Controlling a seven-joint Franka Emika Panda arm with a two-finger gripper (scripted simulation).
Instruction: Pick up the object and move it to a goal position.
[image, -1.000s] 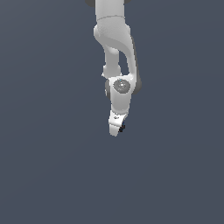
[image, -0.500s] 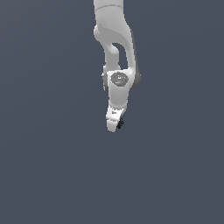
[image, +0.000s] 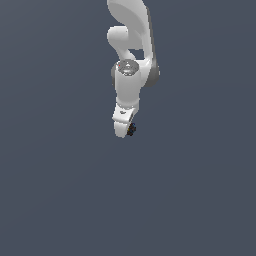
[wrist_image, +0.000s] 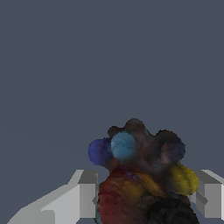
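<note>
Between the fingers (wrist_image: 85, 197) of the gripper (image: 128, 131), the object (wrist_image: 140, 175) is being pinched; the carrying step is seemingly proceeding, calling for a steady grip toward an unseen goal.

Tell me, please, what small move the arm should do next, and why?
Probably carry on toward the goal without opening. In the wrist view the dark lumpy object sits between the two fingers of the end effector, apparently gripped. The exterior view shows it at the fingertips, but no goal marker.
</note>
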